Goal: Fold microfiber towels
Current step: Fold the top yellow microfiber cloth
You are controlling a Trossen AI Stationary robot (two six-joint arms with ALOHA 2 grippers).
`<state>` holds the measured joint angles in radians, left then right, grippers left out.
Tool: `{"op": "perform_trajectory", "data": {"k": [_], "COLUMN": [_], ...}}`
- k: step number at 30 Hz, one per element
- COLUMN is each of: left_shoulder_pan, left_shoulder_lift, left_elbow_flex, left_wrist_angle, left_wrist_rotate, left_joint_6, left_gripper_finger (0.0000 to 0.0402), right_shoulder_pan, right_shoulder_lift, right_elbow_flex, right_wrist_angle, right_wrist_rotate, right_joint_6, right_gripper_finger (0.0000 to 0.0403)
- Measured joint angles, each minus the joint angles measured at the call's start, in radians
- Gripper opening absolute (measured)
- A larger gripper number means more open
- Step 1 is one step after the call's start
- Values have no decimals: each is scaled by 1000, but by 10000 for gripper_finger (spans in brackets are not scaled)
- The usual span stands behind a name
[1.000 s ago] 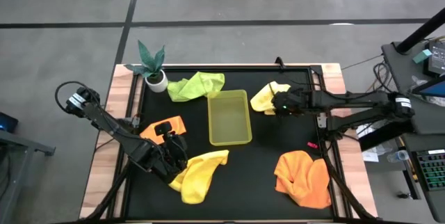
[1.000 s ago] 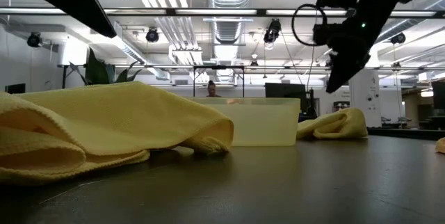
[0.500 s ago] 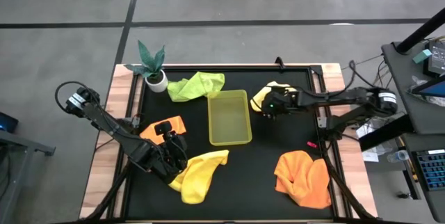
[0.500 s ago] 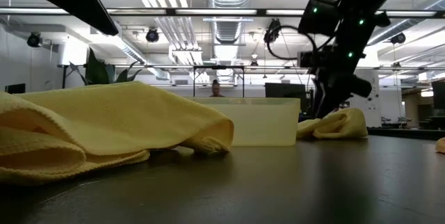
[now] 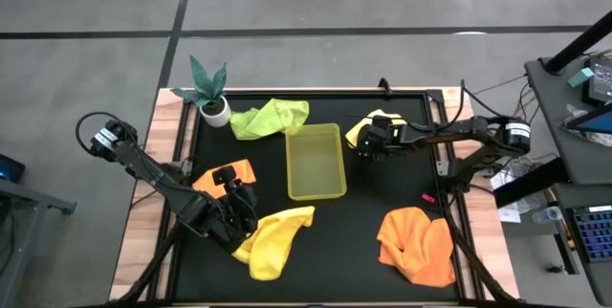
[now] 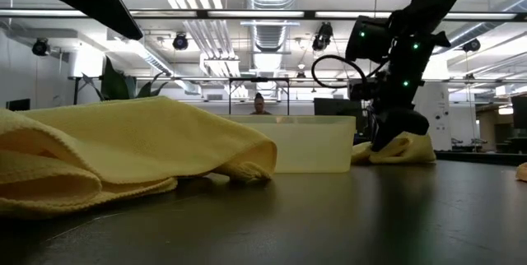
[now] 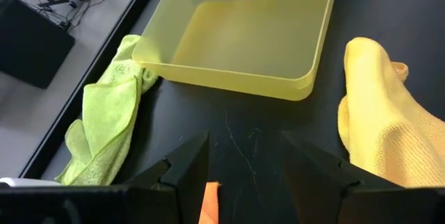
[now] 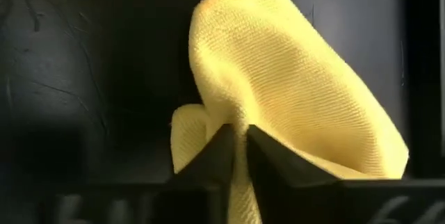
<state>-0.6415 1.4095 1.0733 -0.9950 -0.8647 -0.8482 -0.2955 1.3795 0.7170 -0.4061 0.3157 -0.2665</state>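
The right gripper (image 5: 366, 144) has been brought down since a second ago and is now pinched on a fold of the pale yellow towel (image 8: 292, 92) just beside the tray (image 5: 316, 163). A lift can be expected next. The left gripper (image 7: 240, 175) is held parted beside the other yellow towel (image 5: 273, 239).

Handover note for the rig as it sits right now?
Right pincer: shut on a fold of the pale yellow fuzzy towel at the table's back right.
Left pincer: open, low at front left, holding nothing, beside the second yellow towel.
Small orange cloth, light green cloth and crumpled orange towel lie loose around the rectangular yellow-green plastic tray.
Done: no neat fold visible. Left: all five.
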Motion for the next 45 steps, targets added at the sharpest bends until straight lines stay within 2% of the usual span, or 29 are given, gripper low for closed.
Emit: {"op": "perform_trajectory", "data": {"k": [5, 12, 18, 22, 26, 32, 36, 41, 43, 45], "left_shoulder_pan": [0, 0, 13, 43, 86, 111, 121, 128, 136, 149], "left_shoulder_lift": [0, 0, 0, 0, 1, 45, 120, 244, 299, 354], "left_elbow_flex": [0, 0, 0, 0, -4, -33, -35, -35, -35, -35], "left_wrist_angle": [0, 47, 262, 478, 727, 1062, 1258, 1551, 1676, 1803], "left_wrist_rotate": [-8, -24, -98, -121, -123, -75, -116, -170, -192, -256], "left_joint_6": [0, 33, 261, 487, 686, 996, 1175, 1525, 1651, 1776], "left_gripper_finger": [161, 161, 161, 161, 161, 172, 220, 289, 301, 305], "right_shoulder_pan": [11, 117, 250, 338, 420, 494, 501, 500, 500, 500], "right_shoulder_lift": [-85, -361, -596, -678, -686, -618, -555, -460, -421, -386], "right_elbow_flex": [0, 0, 0, 0, 0, 0, 4, 34, 54, 77], "right_wrist_angle": [-7, -9, 8, 94, 247, 521, 670, 802, 823, 829], "right_wrist_rotate": [2, -9, -13, -12, -9, -1, 1, 76, 91, 97], "right_joint_6": [20, 119, 237, 321, 353, 345, 382, 431, 440, 441], "right_gripper_finger": [9, 8, 8, 8, 8, 8, 8, 8, 8, 8]}}
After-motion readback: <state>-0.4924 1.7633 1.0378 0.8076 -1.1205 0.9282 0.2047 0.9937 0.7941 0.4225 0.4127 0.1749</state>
